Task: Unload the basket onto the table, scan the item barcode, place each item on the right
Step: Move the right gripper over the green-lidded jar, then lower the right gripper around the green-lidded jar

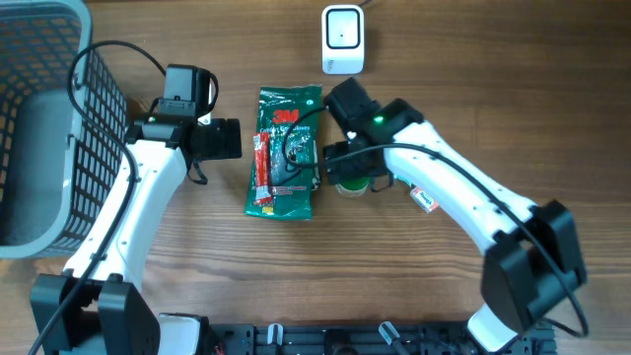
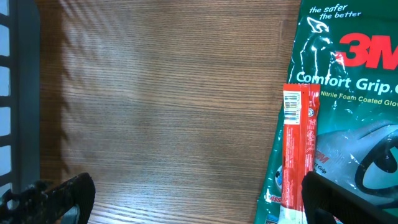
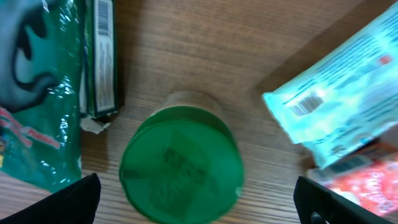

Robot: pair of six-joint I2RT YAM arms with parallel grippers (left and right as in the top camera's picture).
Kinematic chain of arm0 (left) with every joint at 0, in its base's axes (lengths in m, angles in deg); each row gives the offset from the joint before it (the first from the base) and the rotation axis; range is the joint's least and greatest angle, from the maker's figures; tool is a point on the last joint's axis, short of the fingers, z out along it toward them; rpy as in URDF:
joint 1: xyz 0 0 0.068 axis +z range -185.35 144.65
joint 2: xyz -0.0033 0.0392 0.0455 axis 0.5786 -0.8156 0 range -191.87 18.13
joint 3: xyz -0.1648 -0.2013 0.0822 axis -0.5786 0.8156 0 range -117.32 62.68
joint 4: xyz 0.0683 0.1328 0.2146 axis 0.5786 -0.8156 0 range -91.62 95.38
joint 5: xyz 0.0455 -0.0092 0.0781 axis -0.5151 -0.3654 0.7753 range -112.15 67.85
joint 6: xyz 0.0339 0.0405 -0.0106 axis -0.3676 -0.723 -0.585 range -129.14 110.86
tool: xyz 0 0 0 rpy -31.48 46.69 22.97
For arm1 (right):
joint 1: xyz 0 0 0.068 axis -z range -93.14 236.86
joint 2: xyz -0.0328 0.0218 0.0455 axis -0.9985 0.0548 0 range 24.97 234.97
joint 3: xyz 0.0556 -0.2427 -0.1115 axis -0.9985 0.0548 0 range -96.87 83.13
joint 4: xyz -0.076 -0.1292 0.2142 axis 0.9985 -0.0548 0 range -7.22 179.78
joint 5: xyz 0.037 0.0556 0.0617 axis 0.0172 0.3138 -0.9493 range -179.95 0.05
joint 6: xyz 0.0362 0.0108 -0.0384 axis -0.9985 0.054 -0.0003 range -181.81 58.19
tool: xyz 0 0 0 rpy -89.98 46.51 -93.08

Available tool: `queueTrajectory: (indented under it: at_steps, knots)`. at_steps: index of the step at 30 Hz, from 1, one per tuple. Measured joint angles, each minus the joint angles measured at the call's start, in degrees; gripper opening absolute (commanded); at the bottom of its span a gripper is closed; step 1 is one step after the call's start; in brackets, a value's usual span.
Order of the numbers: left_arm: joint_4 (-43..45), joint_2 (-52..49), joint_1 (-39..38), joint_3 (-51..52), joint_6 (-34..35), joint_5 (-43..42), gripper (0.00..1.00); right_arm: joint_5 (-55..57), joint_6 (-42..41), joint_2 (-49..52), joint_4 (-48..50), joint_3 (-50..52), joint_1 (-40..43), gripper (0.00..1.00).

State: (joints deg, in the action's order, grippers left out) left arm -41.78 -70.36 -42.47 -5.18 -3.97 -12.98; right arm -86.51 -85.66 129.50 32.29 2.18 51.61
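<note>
Two arms work over a wooden table (image 1: 444, 79).

**Overhead view:** the white scanner (image 1: 342, 37) sits at top centre. The green glove packet (image 1: 286, 148) lies mid-frame, with a red stick packet (image 1: 263, 163) on its left part, and the mesh basket (image 1: 99, 118) is at far left. Just left of the glove packet hovers the left end effector (image 1: 225, 139), released. Just right of it, the right end effector (image 1: 337, 166), also released, hangs over the green-lidded jar (image 1: 353, 184), which is probably the item to scan.

**Left wrist view:** the fingers stand wide apart at the lower corners with bare table between them. The red packet's barcode faces up at right.

**Right wrist view:** the jar lid is centred low in frame, clear of both fingers, and a pale packet (image 3: 336, 118) lies at right. No barcode shows on the jar.

**Good practice:** descend centred, close on the lid's sides, keep off the neighbouring packets, then turn the jar's label towards the scanner.
</note>
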Motion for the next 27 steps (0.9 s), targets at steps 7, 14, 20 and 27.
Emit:
queueTrajectory:
  at_steps: [7, 14, 20, 27]
  knots:
    - [-0.02, 0.00, 0.00, 0.00, 0.00, 0.00, 1.00, -0.20, -1.20, 1.11, -0.24, 0.00, -0.83, 0.70]
    - [-0.02, 0.00, 0.00, 0.00, 0.00, 0.02, 1.00, -0.48, -2.05, 1.11, -2.71, -0.02, -0.83, 0.68]
    - [-0.02, 0.00, 0.00, 0.00, 0.00, 0.00, 1.00, -0.61, 5.49, 1.11, -4.15, -0.11, -0.83, 0.68]
    - [-0.02, 0.00, 0.00, 0.00, 0.00, 0.00, 1.00, 5.03, 16.09, 1.25, -7.34, -0.13, -0.87, 1.00]
